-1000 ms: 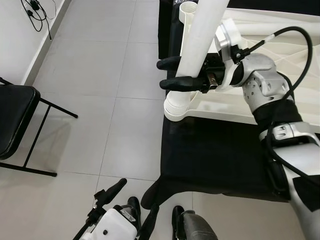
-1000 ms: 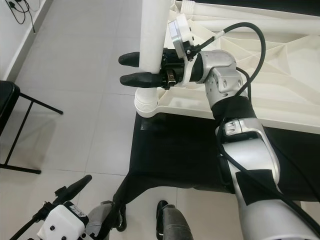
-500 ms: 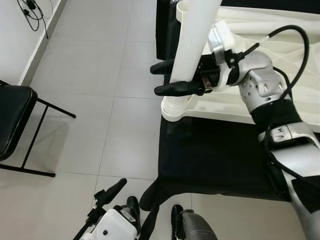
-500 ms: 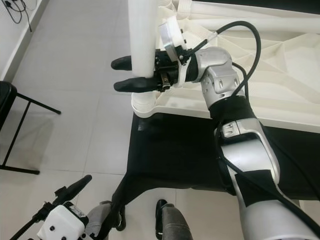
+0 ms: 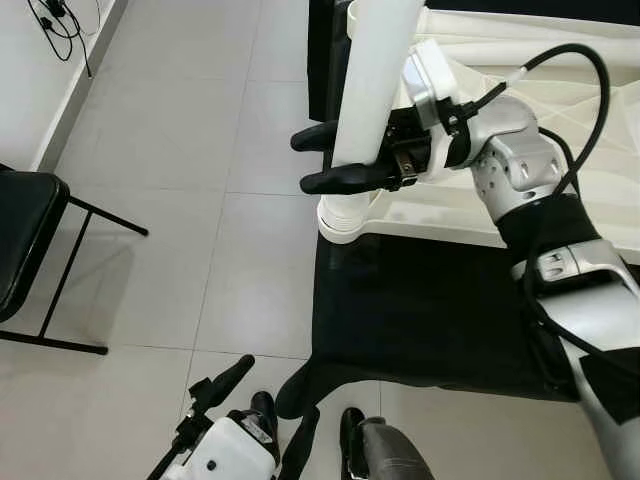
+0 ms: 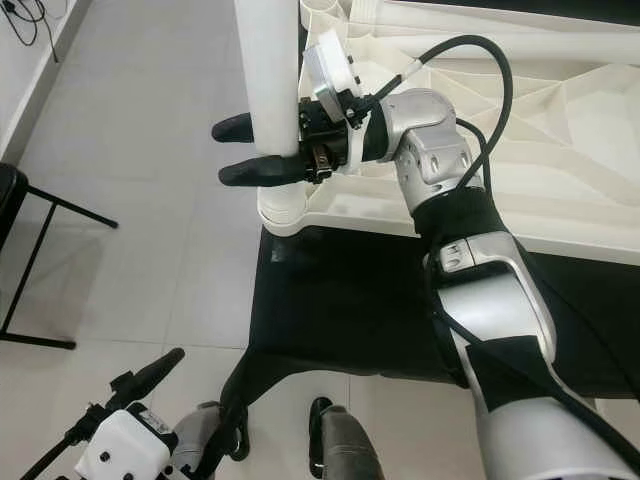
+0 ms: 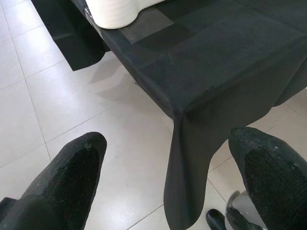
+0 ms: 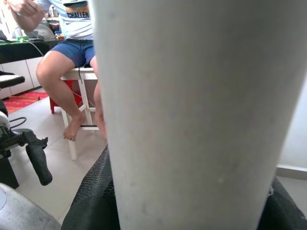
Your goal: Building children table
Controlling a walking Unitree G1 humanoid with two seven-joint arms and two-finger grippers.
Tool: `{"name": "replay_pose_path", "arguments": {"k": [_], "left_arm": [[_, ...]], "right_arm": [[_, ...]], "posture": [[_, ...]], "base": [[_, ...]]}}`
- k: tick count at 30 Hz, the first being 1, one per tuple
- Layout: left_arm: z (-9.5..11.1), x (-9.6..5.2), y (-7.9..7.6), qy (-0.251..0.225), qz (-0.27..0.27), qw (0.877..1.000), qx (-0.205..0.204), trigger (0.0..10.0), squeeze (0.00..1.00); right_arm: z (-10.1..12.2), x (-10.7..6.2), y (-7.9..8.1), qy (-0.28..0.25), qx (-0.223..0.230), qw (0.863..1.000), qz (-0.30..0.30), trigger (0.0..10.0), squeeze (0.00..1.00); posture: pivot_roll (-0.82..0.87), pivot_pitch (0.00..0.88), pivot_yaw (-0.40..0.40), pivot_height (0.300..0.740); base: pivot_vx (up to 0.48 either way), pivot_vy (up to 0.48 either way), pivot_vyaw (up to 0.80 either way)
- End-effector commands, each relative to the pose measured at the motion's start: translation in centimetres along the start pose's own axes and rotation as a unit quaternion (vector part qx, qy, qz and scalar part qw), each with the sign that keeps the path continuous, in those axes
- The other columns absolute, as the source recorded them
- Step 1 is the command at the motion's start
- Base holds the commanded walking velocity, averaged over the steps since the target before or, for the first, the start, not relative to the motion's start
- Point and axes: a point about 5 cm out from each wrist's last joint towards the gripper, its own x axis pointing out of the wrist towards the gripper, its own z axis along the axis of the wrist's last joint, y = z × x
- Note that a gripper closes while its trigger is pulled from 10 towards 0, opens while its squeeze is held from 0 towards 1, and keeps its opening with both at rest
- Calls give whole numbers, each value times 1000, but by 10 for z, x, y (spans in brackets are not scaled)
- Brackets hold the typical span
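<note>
The white table top [image 5: 450,210] lies upside down on a table draped in black cloth [image 5: 430,310]. A thick white table leg [image 5: 375,80] stands nearly upright over the ribbed corner socket [image 5: 345,215]. My right gripper [image 5: 308,160] is shut on the leg just above the socket, its black fingertips sticking out past it. Up close, the leg [image 8: 192,110] sits between the right fingers [image 8: 91,196]. How deep the leg's lower end sits in the socket is hidden. My left gripper [image 7: 168,158] hangs low and open, with nothing in it, beside the cloth's corner.
A black folding chair [image 5: 20,240] stands on the tiled floor at the left. Cables [image 5: 60,20] lie by the wall at the far left. A person [image 8: 72,62] sits on a white stool beyond the leg. A second socket [image 6: 325,8] shows at the top's far corner.
The leg has swung only slightly and is still nearly upright. My right gripper has shifted a little to the left with it. The left arm has not moved.
</note>
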Motion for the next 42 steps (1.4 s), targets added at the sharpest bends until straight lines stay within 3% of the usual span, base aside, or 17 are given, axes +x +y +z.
{"name": "replay_pose_path", "arguments": {"k": [1, 19, 27, 30, 36, 39, 40, 42], "left_arm": [[-3, -2, -5, 10, -6, 1000, -7, 10000, 0], [-2, 0, -3, 7, -4, 1000, -7, 10000, 0], [-3, 0, -3, 7, -4, 1000, -7, 10000, 0], [-3, 0, -3, 7, -4, 1000, -7, 10000, 0], [-3, 1, -2, 7, -5, 1000, -7, 10000, 0], [-4, 2, -1, 7, -7, 1000, -6, 10000, 0], [-4, 2, -1, 7, -7, 1000, -6, 10000, 0], [-6, 3, 1, 7, -7, 1000, -4, 10000, 0]], "right_arm": [[-16, 7, 4, 24, 33, 999, 17, 10000, 0], [-27, 6, 0, 26, 60, 997, -51, 10000, 0], [-36, -6, 4, 21, 63, 989, -129, 10000, 0], [-44, -15, 19, 31, 61, 982, -177, 10000, 0], [-51, -15, 37, 59, 57, 973, -216, 10000, 0], [-60, 2, 55, 73, 78, 951, -290, 10000, 0], [-60, 2, 55, 73, 78, 951, -290, 10000, 0], [-66, 12, 61, 74, 109, 927, -350, 10000, 0]], "posture": [[161, 415, -34, 740], [153, 420, -33, 740], [149, 419, -31, 740], [151, 418, -29, 740], [138, 417, -26, 740], [134, 413, -23, 740], [134, 413, -23, 740], [125, 409, -20, 740]], "base": [[0, 0, 0], [0, 0, 0], [0, 0, 0], [0, 0, 0], [0, 0, 0], [0, 0, 0], [0, 0, 0], [0, 0, 0]]}}
